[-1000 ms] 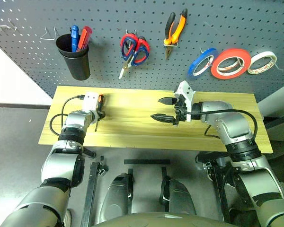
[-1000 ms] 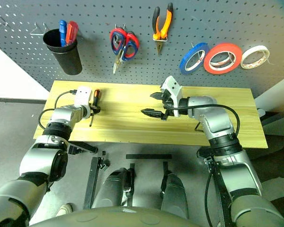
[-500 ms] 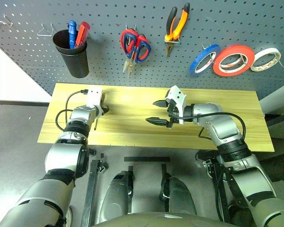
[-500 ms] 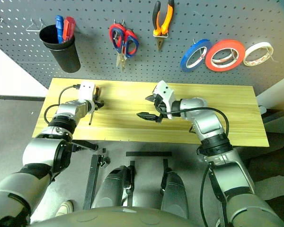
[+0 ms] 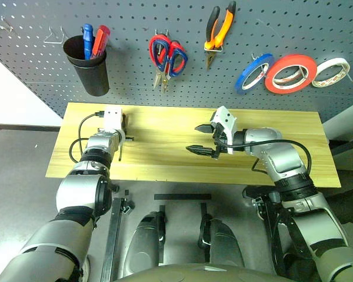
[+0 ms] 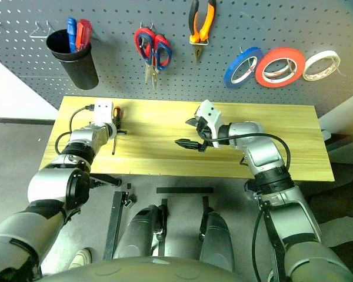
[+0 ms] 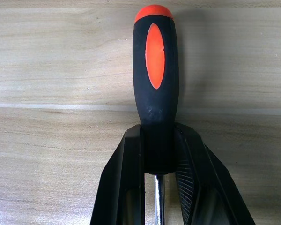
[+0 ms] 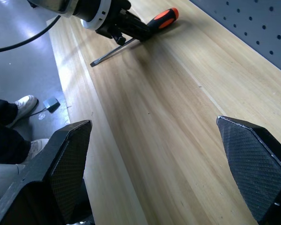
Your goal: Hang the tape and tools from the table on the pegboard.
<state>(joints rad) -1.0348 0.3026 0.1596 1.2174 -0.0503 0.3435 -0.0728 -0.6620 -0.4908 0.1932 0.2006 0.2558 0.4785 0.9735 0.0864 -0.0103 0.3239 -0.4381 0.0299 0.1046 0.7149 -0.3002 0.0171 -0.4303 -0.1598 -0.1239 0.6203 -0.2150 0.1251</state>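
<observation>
Left tool point(image 7: 159, 154) is clamped on the screwdriver's point(image 7: 155, 84) rubbery orange-black handle at the worktop's point(image 5: 165, 170) left; its thin shaft lies partly hidden under the black fingers. Right tool point(image 5: 203, 139) gapes wide, holding nothing, mid-worktop. Farther back, pliers point(image 5: 218, 29), red tape point(image 5: 290, 74) and red-handled scissors point(image 5: 167, 57) hang on the perforated grey pegboard point(image 5: 135, 82); no writing is legible.

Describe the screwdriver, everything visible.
The screwdriver has a black handle with orange oval inlays and an orange end cap, rubbery-looking, plus a thin bare metal shaft ending in a flat tip. It lies near the left end of the wooden table, handle toward the pegboard, tip toward the table's front edge. The left gripper is shut on the handle's lower end, near the shaft.
</observation>
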